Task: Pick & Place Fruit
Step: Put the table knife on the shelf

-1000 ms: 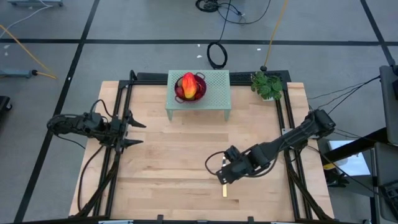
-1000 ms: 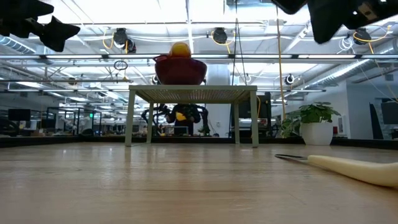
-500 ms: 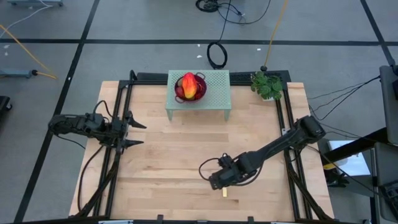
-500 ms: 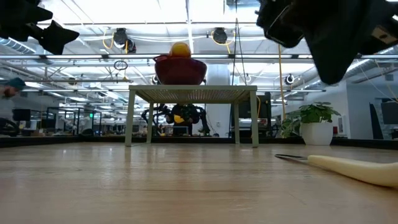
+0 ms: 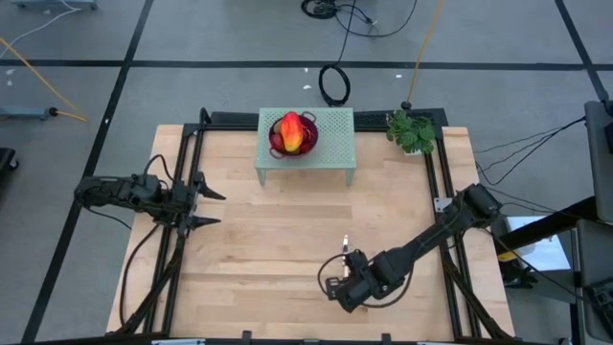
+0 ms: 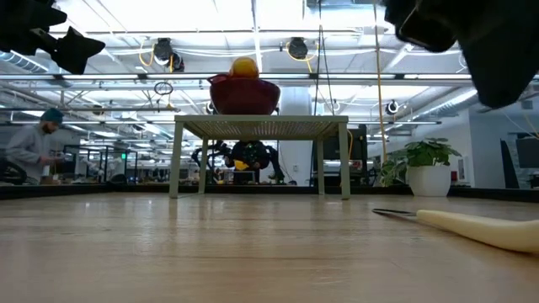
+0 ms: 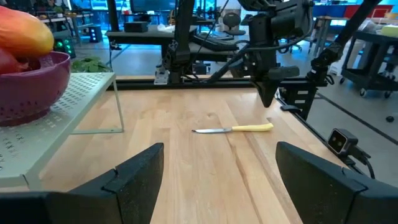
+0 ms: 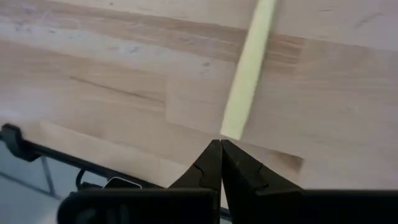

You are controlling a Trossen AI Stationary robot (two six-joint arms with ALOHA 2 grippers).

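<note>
Fruit (image 5: 292,133) sits piled in the purple colander (image 5: 308,126) on the small green perforated stand (image 5: 330,144) at the far edge of the surface (image 5: 268,240).

High view: I see a red-orange-yellow oblong on top, long axis running roughly toward and away from the far edge. Left claw (image 5: 203,204) waits at the left edge, fingers spread wide, holding nothing. Right claw (image 5: 335,285) is low over the near middle, just by the yellow-handled knife (image 5: 345,245), of which only a bit shows past the arm.

Low view: colander (image 6: 244,94) on the stand (image 6: 261,128), a yellow fruit top (image 6: 244,66) poking above its rim. Knife (image 6: 472,227) lies flat at the near right.

Left wrist view: fruit (image 7: 23,34) heaped in the colander (image 7: 31,87); knife (image 7: 235,129) lies well apart on the surface; the right arm hangs over it.

Right wrist view: right claw (image 8: 221,158) pinched fully together, empty, tips at the end of the knife handle (image 8: 249,68).

Judgement: toy fruit looks light, rigid and smooth, so likely slippery. I'd take the oblong across its narrow middle, from above.
</note>
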